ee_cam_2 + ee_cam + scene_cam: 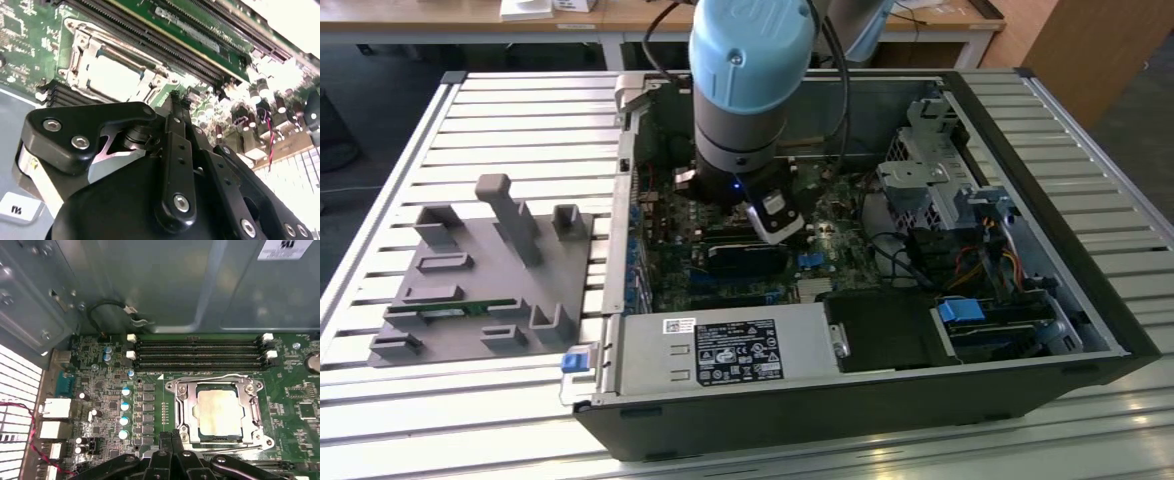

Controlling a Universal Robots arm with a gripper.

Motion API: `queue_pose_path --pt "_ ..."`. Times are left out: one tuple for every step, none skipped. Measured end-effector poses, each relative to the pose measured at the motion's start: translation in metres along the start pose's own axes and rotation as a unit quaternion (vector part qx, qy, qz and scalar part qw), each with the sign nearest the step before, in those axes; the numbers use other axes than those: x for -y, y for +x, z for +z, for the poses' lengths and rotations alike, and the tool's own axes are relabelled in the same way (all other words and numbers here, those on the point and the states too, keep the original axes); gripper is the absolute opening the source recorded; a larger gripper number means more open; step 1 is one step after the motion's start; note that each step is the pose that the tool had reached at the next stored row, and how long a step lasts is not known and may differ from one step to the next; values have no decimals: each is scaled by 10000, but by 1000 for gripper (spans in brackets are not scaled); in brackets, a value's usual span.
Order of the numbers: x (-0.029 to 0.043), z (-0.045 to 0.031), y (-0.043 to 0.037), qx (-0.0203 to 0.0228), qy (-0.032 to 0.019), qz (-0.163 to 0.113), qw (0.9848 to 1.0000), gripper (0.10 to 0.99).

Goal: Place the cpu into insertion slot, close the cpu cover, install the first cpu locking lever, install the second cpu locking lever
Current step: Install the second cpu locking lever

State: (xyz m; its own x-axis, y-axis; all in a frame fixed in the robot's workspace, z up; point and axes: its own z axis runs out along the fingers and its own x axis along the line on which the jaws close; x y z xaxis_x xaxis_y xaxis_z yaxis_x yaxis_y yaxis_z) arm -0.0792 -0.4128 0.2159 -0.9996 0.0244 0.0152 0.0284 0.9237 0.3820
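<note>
- Hovering just above the circuit board (100,390), my pincer (172,437) had its fingertips drawn together, with nothing visibly clamped between them, beside one corner of the socket (216,412).
- In the second wrist view the pincer (176,97) pointed at the socket's near edge, the black linkage crowding the foreground.
- In both wrist views the chip (219,411) lay flat inside the socket, its dull silvery top showing through the cut-out of the metal cover (183,412), which was folded down around it.
- A thin wire lever (235,449) ran along the socket edge nearest my pincer; I could not tell whether it was hooked under its catch.
- Judging from that, seating the chip and shutting the cover looked done, and the lever work was the step in hand.
- To do that well, I reckoned the tips should bear on the lever alone, push it down and sideways under its hook in one smooth sweep, and stay clear of the chip's top and the small capacitors (125,412) nearby.
- Beyond the socket, the long black memory slots (200,354) ran side by side, with no sticks that I could make out.
- Farther out, in the exterior view, my arm (750,90) reached down into the open computer case (1067,300), which held the board, the drive cages (921,170), cables and a power supply (720,352).
- On the exterior view's left, a grey holder tray (480,290) sat on the slatted table (400,420) well apart from the case, with a small green strip in one of its slots.
</note>
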Motion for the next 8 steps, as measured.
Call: queue_pose_path --pt "-12 -30 0 0 0 0 10000 118" --pt "-25 -60 1 0 -1 0 10000 118" --pt "-36 -88 1 0 0 0 10000 118" --pt "-46 -111 2 0 -1 0 10000 118" --pt "-54 -130 2 0 -1 0 10000 118" --pt "-61 -148 2 0 -2 0 10000 118" --pt "-66 -161 2 0 -2 0 10000 118" --pt "-69 -167 2 0 -2 0 10000 118"
